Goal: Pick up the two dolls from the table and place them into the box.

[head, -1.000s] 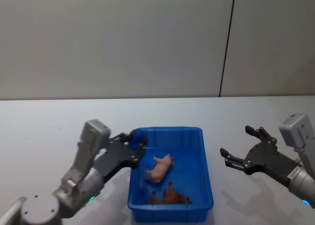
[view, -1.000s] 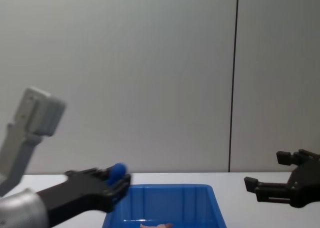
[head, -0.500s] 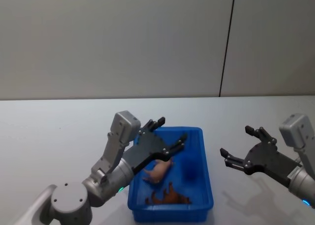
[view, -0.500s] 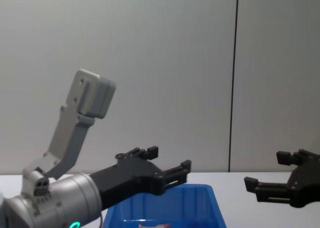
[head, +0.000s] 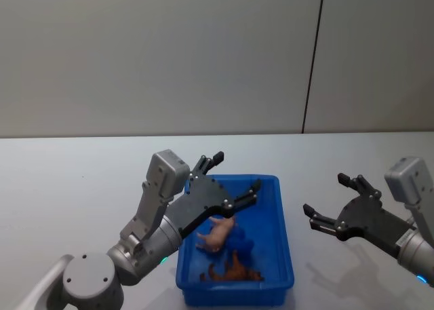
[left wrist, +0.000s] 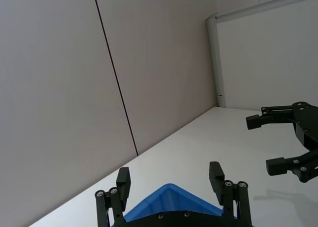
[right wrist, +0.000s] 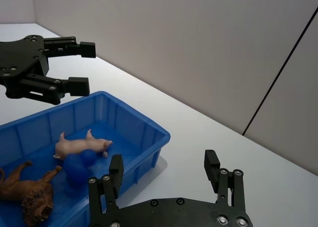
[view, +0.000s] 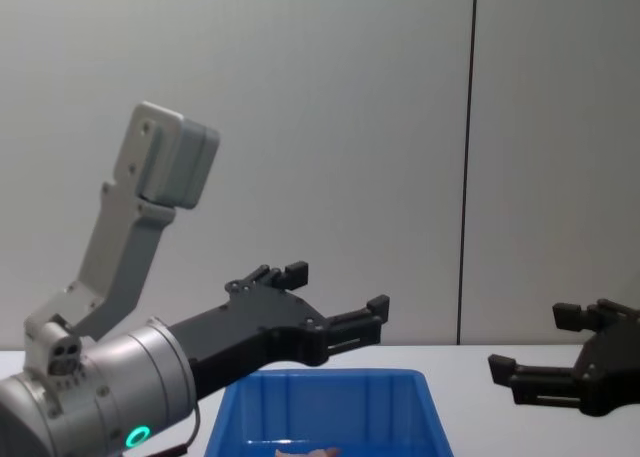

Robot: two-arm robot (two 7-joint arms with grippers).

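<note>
- left gripper [head: 234, 181] hung over the box [head: 283, 256], fingers spread, holding nothing
- right gripper [head: 329, 205] sat off beside it, open too
- pale doll [head: 218, 232] and brown doll [head: 234, 270] lay inside

The blue box [head: 285, 256] stands on the white bench [head: 74, 181]. Both dolls lie inside it on their sides. The pale pink doll [head: 218, 233] is near the middle of the box floor. The brown doll [head: 234, 272] lies close to the wall nearest the robot.
</note>
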